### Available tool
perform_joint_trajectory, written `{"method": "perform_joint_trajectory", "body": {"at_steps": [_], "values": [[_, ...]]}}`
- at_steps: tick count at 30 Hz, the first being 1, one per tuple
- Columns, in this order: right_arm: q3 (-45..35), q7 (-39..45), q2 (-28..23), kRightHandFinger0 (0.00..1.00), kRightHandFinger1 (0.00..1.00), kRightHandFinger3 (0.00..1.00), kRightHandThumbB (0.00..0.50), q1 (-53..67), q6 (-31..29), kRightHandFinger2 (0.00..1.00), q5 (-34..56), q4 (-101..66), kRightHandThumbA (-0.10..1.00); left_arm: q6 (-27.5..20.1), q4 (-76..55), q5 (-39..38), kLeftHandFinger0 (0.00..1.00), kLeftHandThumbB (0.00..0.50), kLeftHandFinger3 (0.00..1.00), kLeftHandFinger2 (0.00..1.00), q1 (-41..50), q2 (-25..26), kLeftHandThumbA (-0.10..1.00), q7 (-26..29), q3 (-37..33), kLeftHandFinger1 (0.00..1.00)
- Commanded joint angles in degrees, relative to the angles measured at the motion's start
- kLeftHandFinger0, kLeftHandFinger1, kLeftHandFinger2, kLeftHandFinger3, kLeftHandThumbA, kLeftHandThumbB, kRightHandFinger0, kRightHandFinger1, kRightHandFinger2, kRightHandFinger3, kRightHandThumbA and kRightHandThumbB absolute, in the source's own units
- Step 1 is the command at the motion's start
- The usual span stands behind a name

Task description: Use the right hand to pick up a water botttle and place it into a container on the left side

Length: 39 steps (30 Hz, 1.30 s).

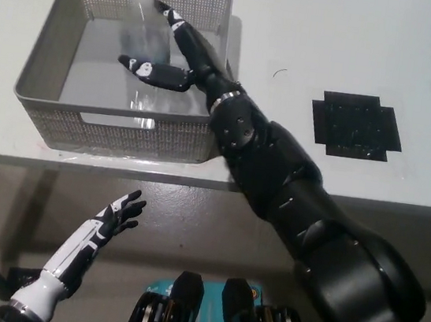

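White table (374, 39) fills top, pale edge along front. Black square mat (356, 125) lies on it at right. Below, shiny grey-brown floor (190, 229).

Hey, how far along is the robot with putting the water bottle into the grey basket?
Nearly finished. Done: the water bottle shows as a motion blur inside the grey basket, and the right robot hand above it is open, holding nothing. In hand: the release itself; whether the bottle has settled cannot be told. Left: pulling the right arm clear. The white left robot hand rests open below the table.
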Motion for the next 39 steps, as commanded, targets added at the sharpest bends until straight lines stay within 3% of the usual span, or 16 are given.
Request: {"method": "perform_joint_trajectory", "body": {"at_steps": [1, 7, 13, 16, 18, 24, 30, 33, 36, 39], "values": [[0.7, 1.5, -0.9, 1.0, 1.0, 1.0, 0.5, -4.0, -1.3, 1.0, -1.3, -2.0, 1.0, -0.7, -1.5, 0.7, 1.0, 0.193, 1.0, 1.0, -1.1, 1.1, 1.0, -0.8, -0.2, 1.0], [-1.5, 1.8, -1.9, 1.0, 1.0, 1.0, 0.5, -3.7, -2.3, 1.0, 0.3, -4.4, 1.0, -1.0, -1.3, 0.9, 1.0, 0.177, 1.0, 1.0, -0.9, 1.2, 1.0, -0.8, -0.3, 1.0], [-5.5, 4.0, -5.2, 1.0, 1.0, 1.0, 0.5, -0.8, -3.5, 1.0, 3.8, -14.9, 1.0, -0.9, -1.3, 0.8, 1.0, 0.198, 1.0, 1.0, -0.7, 1.0, 1.0, -0.6, -0.3, 1.0], [-8.0, 7.4, -8.5, 1.0, 1.0, 1.0, 0.5, 5.8, -1.5, 1.0, 6.3, -32.8, 1.0, -1.0, -1.3, 0.7, 1.0, 0.211, 1.0, 1.0, -0.9, 1.4, 1.0, -0.9, -0.2, 1.0], [-8.9, 9.2, -10.2, 1.0, 1.0, 1.0, 0.5, 10.9, 3.1, 1.0, 8.0, -46.1, 1.0, -0.7, -1.3, -0.3, 1.0, 0.224, 1.0, 1.0, -0.9, 1.5, 1.0, -1.3, 0.0, 1.0], [-10.7, 10.8, -13.6, 1.0, 1.0, 1.0, 0.5, 29.5, 7.7, 1.0, 14.3, -77.2, 1.0, -1.4, -1.4, 0.6, 1.0, 0.193, 1.0, 1.0, 0.2, 1.1, 1.0, -0.2, 0.3, 1.0], [-10.4, 8.1, -13.7, 1.0, 1.0, 1.0, 0.493, 47.4, 2.9, 1.0, 15.7, -88.6, 1.0, -2.1, -1.0, 0.3, 1.0, 0.182, 1.0, 1.0, 1.3, 0.8, 1.0, 0.0, 0.5, 1.0], [-9.0, 8.7, -15.0, 1.0, 1.0, 1.0, 0.475, 53.7, -1.1, 1.0, 14.0, -87.7, 1.0, -2.5, -0.6, 0.5, 1.0, 0.174, 1.0, 1.0, 1.7, 0.7, 1.0, 0.1, 0.4, 1.0], [-8.6, 9.4, -16.1, 1.0, 1.0, 1.0, 0.5, 58.1, -1.2, 1.0, 13.1, -86.9, 1.0, -2.5, -0.2, 0.2, 1.0, 0.177, 1.0, 1.0, 1.7, 0.6, 1.0, 0.1, 0.5, 1.0], [-8.3, 10.2, -16.9, 1.0, 1.0, 1.0, 0.486, 62.7, -2.3, 1.0, 15.0, -84.8, 1.0, -2.6, 0.1, 0.3, 1.0, 0.18, 1.0, 1.0, 1.8, 0.3, 1.0, 0.4, 0.7, 1.0]]}}
